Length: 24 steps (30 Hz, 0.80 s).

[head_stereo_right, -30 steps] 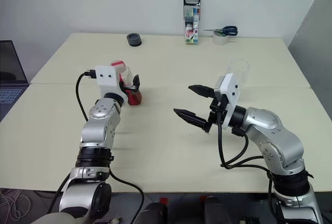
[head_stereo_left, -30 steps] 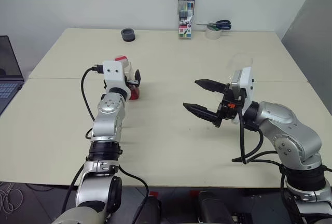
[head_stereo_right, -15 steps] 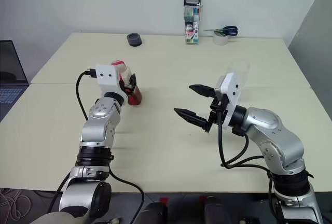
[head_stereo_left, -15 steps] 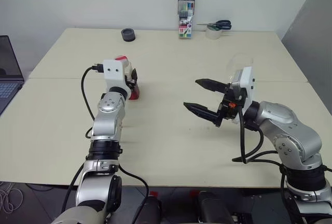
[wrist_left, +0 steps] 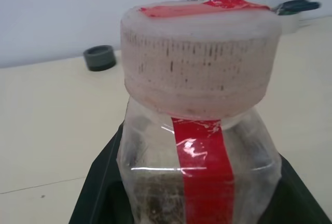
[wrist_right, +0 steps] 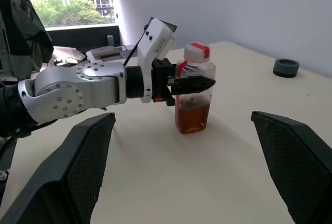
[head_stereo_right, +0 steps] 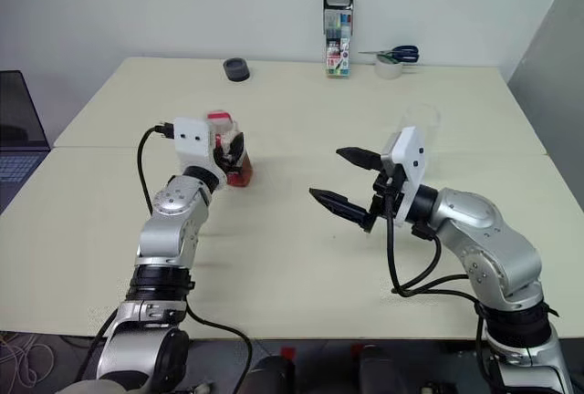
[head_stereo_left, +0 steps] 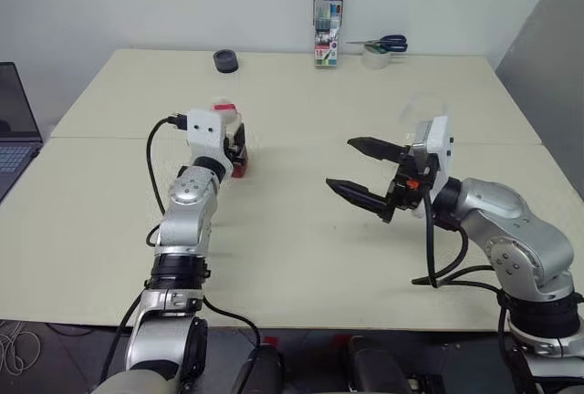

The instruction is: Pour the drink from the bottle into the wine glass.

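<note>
The left gripper (wrist_right: 189, 85) has its 2 black fingers (wrist_right: 199, 83) clenched on the small squarish clear plastic bottle (wrist_right: 193, 95) just under its pale cap with the red strip (wrist_left: 199, 58); the bottle stands upright on the cream table (head_stereo_left: 292, 230), the reddish-brown drink (wrist_right: 192, 117) filling its lower part below the fingers. The right gripper (head_stereo_left: 358, 172) hangs above the table, its 2 fingers spread wide and grasping nothing, well apart from the bottle. The clear stemmed wine glass (head_stereo_right: 420, 119) stands behind that gripper's white wrist block, partly hidden.
</note>
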Available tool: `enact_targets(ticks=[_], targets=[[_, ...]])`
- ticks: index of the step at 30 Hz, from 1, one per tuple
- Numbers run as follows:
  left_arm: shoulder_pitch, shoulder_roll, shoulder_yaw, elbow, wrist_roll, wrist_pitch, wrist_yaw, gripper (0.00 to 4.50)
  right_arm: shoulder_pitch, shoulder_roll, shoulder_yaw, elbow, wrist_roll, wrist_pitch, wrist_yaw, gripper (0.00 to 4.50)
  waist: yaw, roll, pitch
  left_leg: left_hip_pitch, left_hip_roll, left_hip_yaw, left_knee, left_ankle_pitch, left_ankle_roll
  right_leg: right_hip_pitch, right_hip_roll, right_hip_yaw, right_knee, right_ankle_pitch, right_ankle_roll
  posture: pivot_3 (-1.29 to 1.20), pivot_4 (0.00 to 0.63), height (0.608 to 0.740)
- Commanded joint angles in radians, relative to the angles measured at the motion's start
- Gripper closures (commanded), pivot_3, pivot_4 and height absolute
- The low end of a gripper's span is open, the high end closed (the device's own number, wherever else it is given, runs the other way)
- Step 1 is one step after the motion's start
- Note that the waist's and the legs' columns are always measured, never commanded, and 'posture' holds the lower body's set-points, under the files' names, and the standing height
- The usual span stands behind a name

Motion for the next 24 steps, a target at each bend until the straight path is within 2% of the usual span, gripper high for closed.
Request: enact_targets(ticks=[1, 7, 12, 18, 24], targets=[[-0.009, 0.024, -0.028, -0.101, -0.135, 0.040, -0.218, 2.70, 0.030, -0.027, -0.061, -0.073, 0.017, 0.014, -0.035, 0.00, 0.002, 0.000, 0.000, -0.001, 0.000, -0.001, 0.001, 0.000, 0.000, 0.000, 0.000, -0.001, 0.000, 0.000, 0.000, 0.00, 0.150, 0.740], [-0.050, 0.067, -0.091, -0.099, -0.244, 0.040, -0.527, 2.70, 0.013, -0.050, -0.080, -0.140, 0.066, 0.123, -0.122, 0.00, 0.000, 0.000, 0.000, -0.003, 0.000, -0.001, 0.001, 0.000, 0.000, -0.002, 0.000, -0.001, 0.000, 0.000, 0.000, 0.00, 0.150, 0.740], [-0.129, 0.084, -0.155, -0.019, -0.252, 0.026, -0.727, 2.70, -0.070, 0.011, -0.063, -0.151, 0.094, 0.195, -0.240, 0.00, -0.005, 0.000, 0.001, -0.002, 0.001, -0.001, 0.001, 0.000, 0.000, -0.002, 0.002, -0.001, 0.000, 0.000, 0.000, 0.00, 0.150, 0.740], [-0.185, 0.087, -0.209, 0.034, -0.257, 0.053, -0.887, 2.70, -0.161, 0.063, 0.027, -0.118, 0.006, 0.212, -0.329, 0.00, -0.006, 0.000, 0.001, -0.003, 0.000, -0.001, 0.001, 0.000, 0.001, -0.003, 0.002, -0.001, 0.000, 0.000, 0.000, 0.00, 0.150, 0.740], [-0.209, 0.093, -0.231, 0.059, -0.249, 0.045, -0.954, 2.70, -0.185, 0.089, 0.064, -0.098, -0.034, 0.211, -0.347, 0.00, -0.006, 0.000, 0.001, -0.011, 0.000, -0.001, 0.002, 0.000, 0.000, -0.011, 0.001, -0.001, 0.001, 0.000, 0.000, 0.00, 0.150, 0.740]])
